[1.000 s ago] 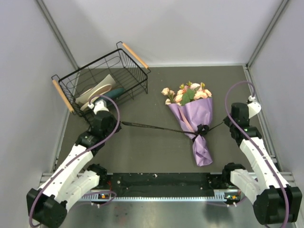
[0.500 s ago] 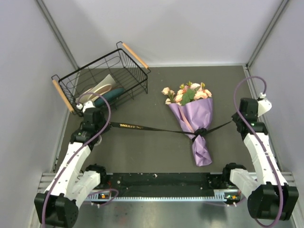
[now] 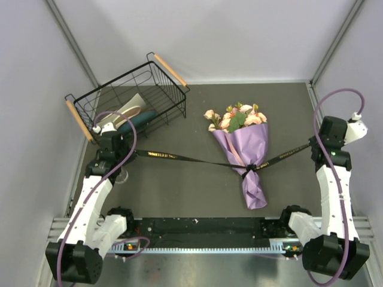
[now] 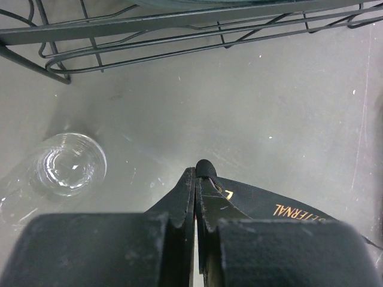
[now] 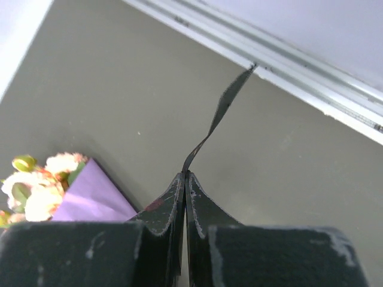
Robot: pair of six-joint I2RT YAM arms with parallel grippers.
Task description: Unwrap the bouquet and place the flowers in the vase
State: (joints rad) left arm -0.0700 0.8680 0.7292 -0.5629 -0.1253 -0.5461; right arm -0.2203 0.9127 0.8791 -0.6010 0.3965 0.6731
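As both arms have been drawn farther out from the bouquet (image 3: pixel 248 148), the black ribbon (image 3: pixel 179 158) has been stretched into a taut line to either side of it, and the bow at its neck has been reduced to a small knot (image 3: pixel 250 168). One ribbon end is pinched in the closed left gripper (image 4: pixel 196 174), the other in the closed right gripper (image 5: pixel 184 175). The bouquet has not been shifted. The vase (image 4: pixel 69 164) stands far left of the bouquet, flowerless. The tie is judged nearly undone.

From above I see everything; wrist cameras look closely past the left claw (image 4: pixel 196 172) and right claw (image 5: pixel 184 175), sharing the thin black ribbon (image 3: pixel 173 158).
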